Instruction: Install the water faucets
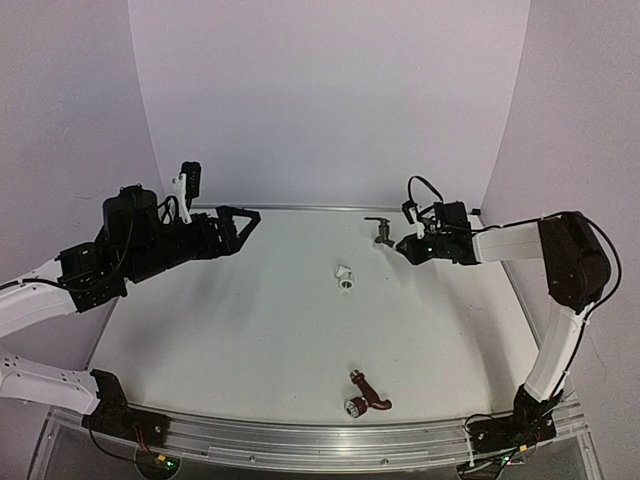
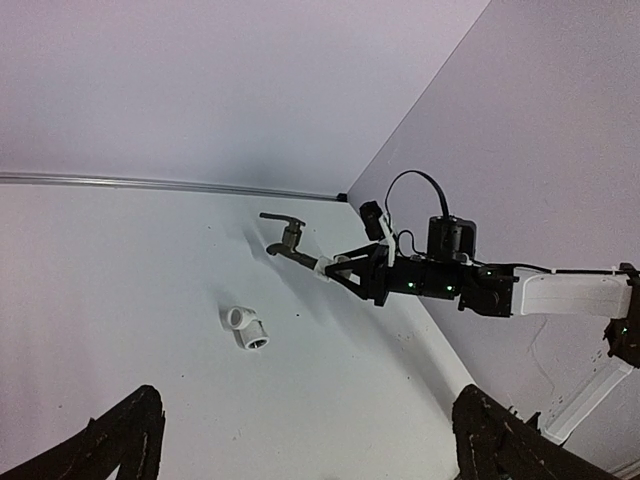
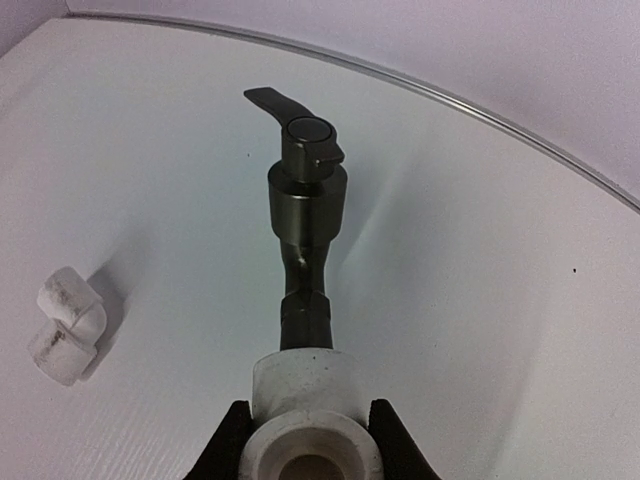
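Precariously, my right pincer (image 3: pixel 312 440) clamps a white fitting (image 3: pixel 300 385) bearing the dark faucet (image 3: pixel 305 200); a half-seated joint could let it drop, while my left pincer (image 1: pixel 245 228) hangs spread wide.

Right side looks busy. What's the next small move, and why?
Probably bring the open left end effector down toward the loose white elbow: the right end effector is shut on the white fitting carrying the dark faucet, while the reddish-brown faucet lies uninstalled.
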### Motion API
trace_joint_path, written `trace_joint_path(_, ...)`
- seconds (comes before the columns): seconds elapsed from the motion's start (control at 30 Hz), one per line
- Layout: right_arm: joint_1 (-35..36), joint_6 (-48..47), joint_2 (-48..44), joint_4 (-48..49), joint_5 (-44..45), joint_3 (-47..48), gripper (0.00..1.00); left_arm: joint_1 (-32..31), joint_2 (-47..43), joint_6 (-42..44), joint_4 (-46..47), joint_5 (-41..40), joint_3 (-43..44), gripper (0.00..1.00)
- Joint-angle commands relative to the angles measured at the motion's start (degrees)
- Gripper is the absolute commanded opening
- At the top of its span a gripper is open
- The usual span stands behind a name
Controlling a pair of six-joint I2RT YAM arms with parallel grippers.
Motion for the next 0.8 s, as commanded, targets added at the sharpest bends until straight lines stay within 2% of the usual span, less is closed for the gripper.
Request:
trace_joint_path(0.0,1.25,6.45,0.11,9.08,-0.96,2.29,0.0,0.32,-0.61,-0.53,0.34,-1.48,-0.21,1.0)
trace_joint_path(0.17,4.95,12.11,-3.07,13.34,5.43,-4.6,0.0,0.31,-0.96,-0.69,0.34,-1.74,-0.36,1.0)
trace_joint_path(0.33,11.73,15.08,-4.66,24.29,14.07,-13.62,0.0,0.34,-1.0,-0.92,0.7,-1.72,-0.64,1.0)
trace_joint_path(0.53,14.91,16.76,-1.7,35.29,23.34,-18.73,0.0,0.34,-1.91,-1.41,0.49,-1.68,-1.14,1.0)
trace_joint_path(0.67,17.31,14.2,0.61,45.45,28.14,-22.93,0.0,0.34,-2.84,-1.34,0.65,-2.48,-1.89,1.0)
trace_joint_path(0.77,17.46,13.19,3.75,46.77,30.33,-21.8,0.02,0.34,-2.82,-1.15,0.41,-2.7,-1.89,1.0)
